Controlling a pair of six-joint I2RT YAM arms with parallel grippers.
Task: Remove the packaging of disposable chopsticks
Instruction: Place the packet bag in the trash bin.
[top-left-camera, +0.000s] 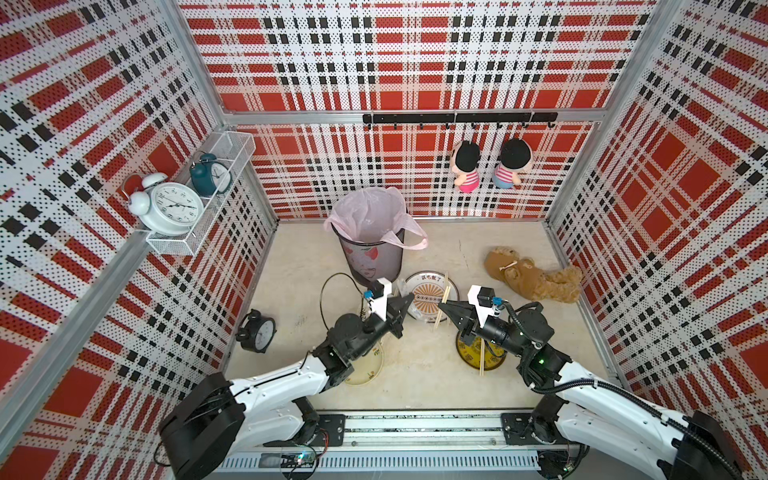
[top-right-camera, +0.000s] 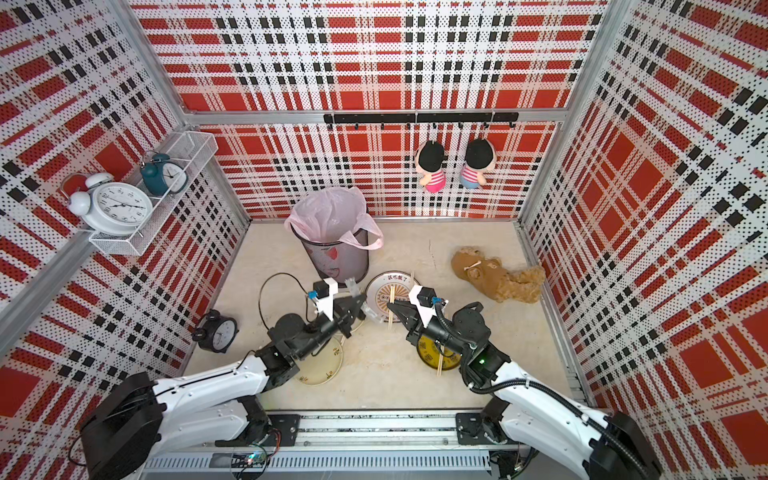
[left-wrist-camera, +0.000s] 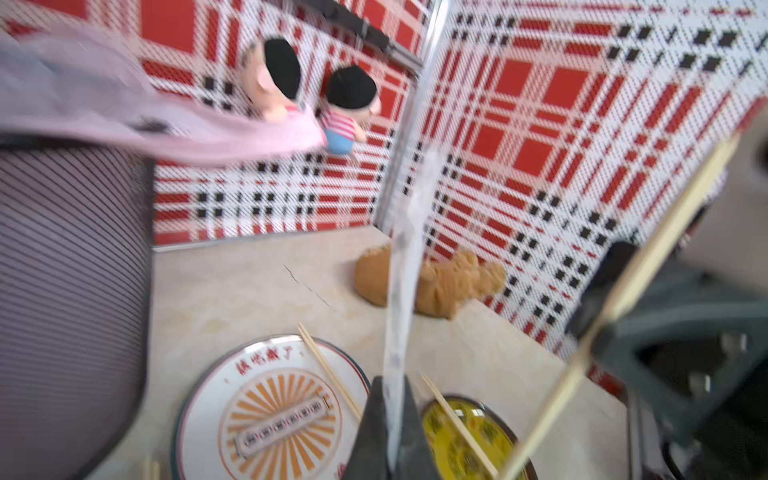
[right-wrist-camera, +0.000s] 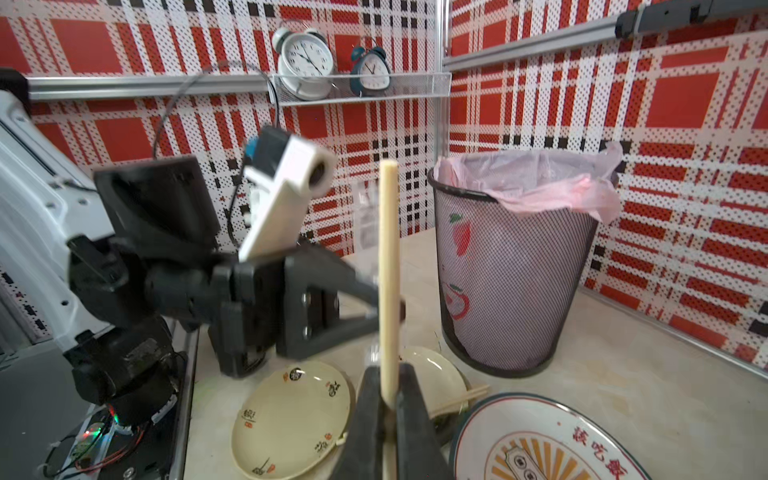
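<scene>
Left wrist shows packaging (left-wrist-camera: 405, 257) as translucent, white-printed strip

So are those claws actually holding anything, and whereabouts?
Yes. The left gripper pinches a clear packaging sleeve partway along its length; the right gripper clamps the bare chopsticks partway along their length.

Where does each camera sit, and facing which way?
Both top views: overhead behind the robot, facing down at the beige tabletop; left gripper, right gripper show.
Left wrist: past its gripper, shut on transparent plastic sleeve, toward brown plush toy.
Right wrist: past its gripper, shut on pale wooden chopsticks, toward black mesh bin.
Wrist views share the white sunburst plate.
</scene>
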